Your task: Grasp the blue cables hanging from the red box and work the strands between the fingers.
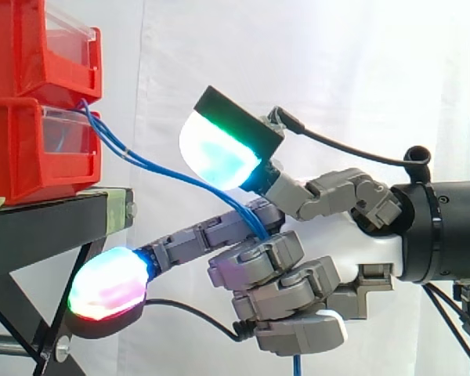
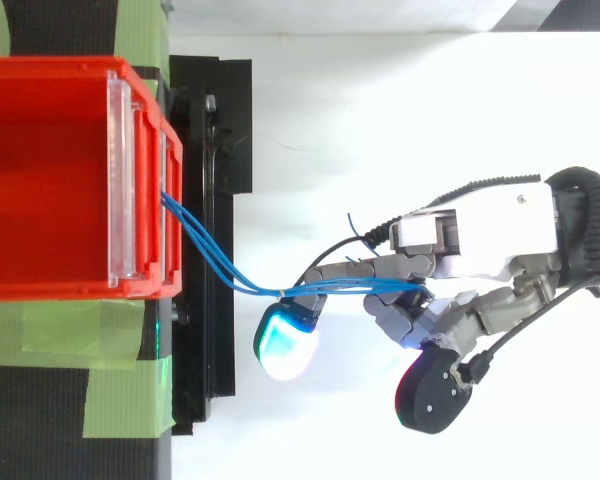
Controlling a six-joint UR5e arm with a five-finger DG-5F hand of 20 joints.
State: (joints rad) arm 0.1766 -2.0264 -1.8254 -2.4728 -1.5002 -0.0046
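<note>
The robot's hand [image 1: 352, 251] reaches in level from the right. Its white moulded palm sits ahead of a black cylindrical wrist, and its jointed grey fingers point toward the bins. Nearest the side camera, several fingers are curled tightly under the palm, stacked one over another. One finger stretches down and to the left, ending in a thick rounded pad [image 1: 110, 283] that glows cyan, magenta and red. Another digit is raised above the rest. Its black-backed pad [image 1: 219, 149] shines white and green and is tilted down toward the strands.

The hand is clenched on the thin blue cables [image 1: 153, 167], smooth and glossy. They run into the gap between the outstretched finger and the curled ones, and a short blue end hangs below the curled fingers. From above, the cables [image 2: 205, 250] sag in a shallow bundle from the bin's front edge across open space to the fingers, with one loose end sticking up near the palm [image 2: 490, 235].

Farther left, the cables come out of the lower of two stacked red plastic bins [image 1: 31, 149], each with a clear front panel. The bins rest on a black metal stand [image 1: 39, 227], and strips of green tape [image 2: 80, 340] lie beside the bins in the top view. A white pleated curtain [image 1: 337, 70] hangs behind everything.
</note>
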